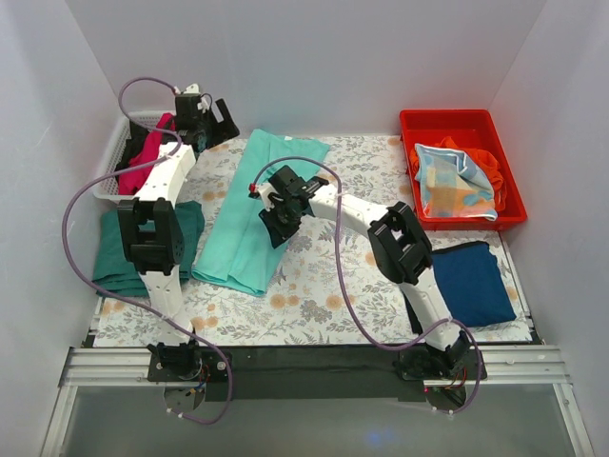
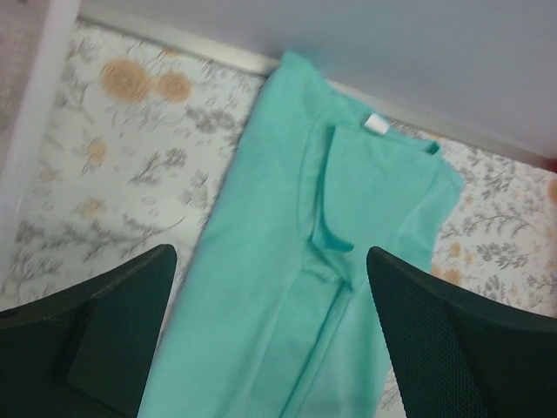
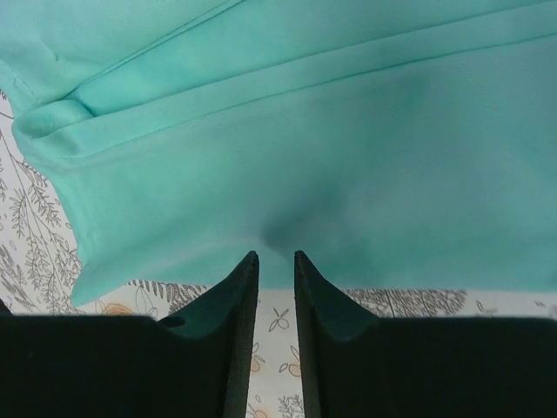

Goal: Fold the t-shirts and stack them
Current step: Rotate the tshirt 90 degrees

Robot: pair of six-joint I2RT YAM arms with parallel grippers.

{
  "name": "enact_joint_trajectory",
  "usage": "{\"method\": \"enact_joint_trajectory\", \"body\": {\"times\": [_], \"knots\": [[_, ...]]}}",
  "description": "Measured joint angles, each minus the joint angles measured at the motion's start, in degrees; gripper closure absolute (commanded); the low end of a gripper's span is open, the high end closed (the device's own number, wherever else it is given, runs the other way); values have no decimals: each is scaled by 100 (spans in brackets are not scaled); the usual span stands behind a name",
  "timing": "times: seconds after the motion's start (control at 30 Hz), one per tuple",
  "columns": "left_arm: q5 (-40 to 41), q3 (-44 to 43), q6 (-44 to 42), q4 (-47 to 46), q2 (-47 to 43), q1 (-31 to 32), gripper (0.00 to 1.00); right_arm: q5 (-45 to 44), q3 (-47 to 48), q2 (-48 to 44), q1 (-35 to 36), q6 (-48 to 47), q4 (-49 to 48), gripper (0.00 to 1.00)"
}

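Found mint shirt (image 1: 233, 228) mid-table as a long strip, collar far, hem near-left. Right gripper (image 3: 274, 257) at its right long edge, closed to a slit, pinching nothing. Saw left gripper (image 2: 270, 257) wide open, empty, over the collar end. Counted more than four cloths, among them: mint, dark green shirt (image 1: 107, 262), navy shirt (image 1: 471, 281), magenta shirt (image 1: 143, 157) in basket (image 1: 107, 167).
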State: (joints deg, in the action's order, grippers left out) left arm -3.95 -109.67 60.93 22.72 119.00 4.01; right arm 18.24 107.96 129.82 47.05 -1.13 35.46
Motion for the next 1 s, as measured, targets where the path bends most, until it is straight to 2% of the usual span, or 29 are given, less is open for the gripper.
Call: {"method": "enact_joint_trajectory", "body": {"times": [0.13,0.33,0.7,1.0], "knots": [[-9,887,55,-44,-433,-256,9,511,105,306,17,-87,31,70],[-72,1010,151,-94,-496,-407,8,678,-20,356,46,-107,-15,72],[-396,1010,195,-92,-494,-367,8,-317,-2441,-1207,-4,17,-557,77],[-1016,831,254,-105,-149,-345,9,-761,-3176,-1821,-573,199,-345,73]]}}
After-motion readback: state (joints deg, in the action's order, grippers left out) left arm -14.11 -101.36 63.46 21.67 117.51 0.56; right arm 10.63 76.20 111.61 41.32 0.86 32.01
